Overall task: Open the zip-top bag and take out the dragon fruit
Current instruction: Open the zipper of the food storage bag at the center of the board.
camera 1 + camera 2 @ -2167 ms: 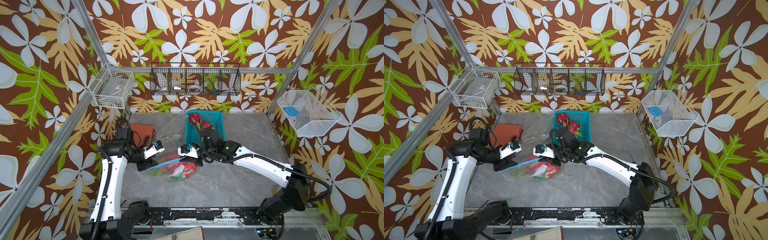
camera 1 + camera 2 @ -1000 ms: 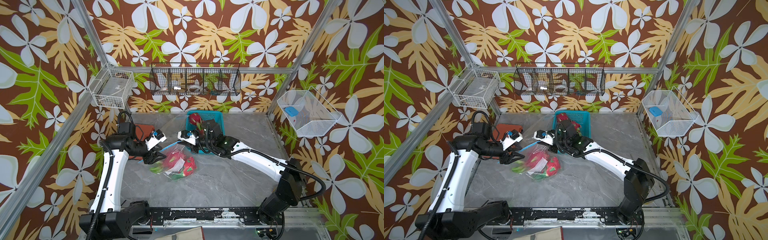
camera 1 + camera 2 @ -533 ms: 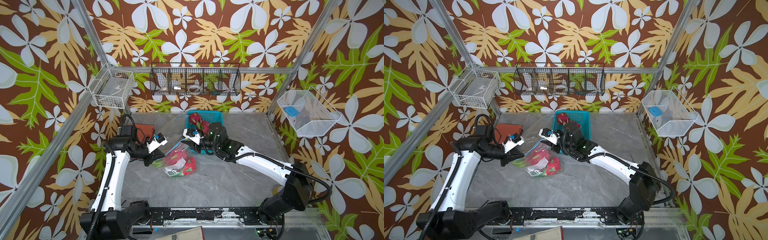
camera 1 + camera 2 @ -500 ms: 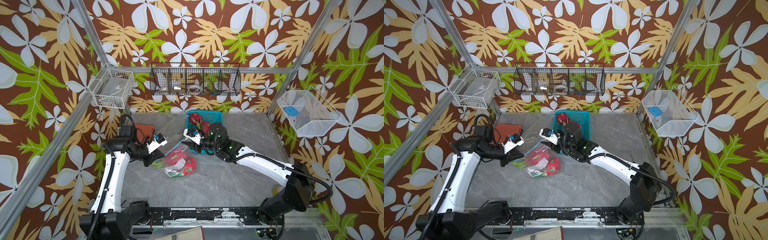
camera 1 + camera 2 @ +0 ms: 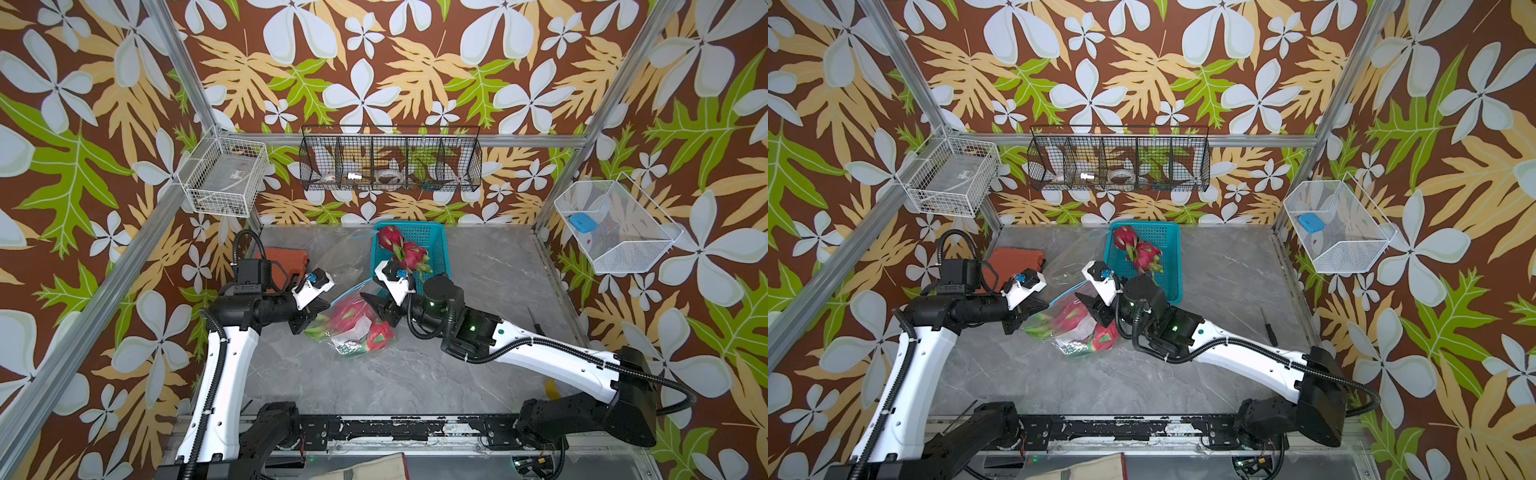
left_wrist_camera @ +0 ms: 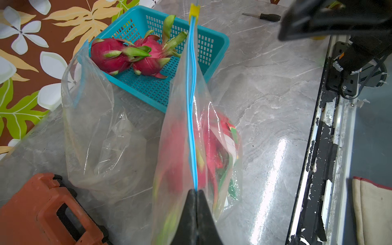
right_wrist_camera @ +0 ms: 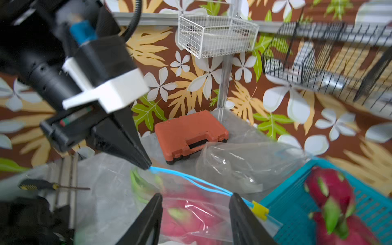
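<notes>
The dragon fruit (image 6: 176,152) inside the zip-top bag (image 6: 180,106) is just a red-and-green smear behind the plastic, so I honestly can't count how many are in there. The right wrist view is no better, it's got some motion blur. The left hand (image 6: 196,191) and right hand (image 7: 195,197) both get chopped off by the frame edge. The orange case (image 6: 42,207) is cropped too. Whatever sits in the black wire basket (image 5: 390,164) is way too small to make out.
</notes>
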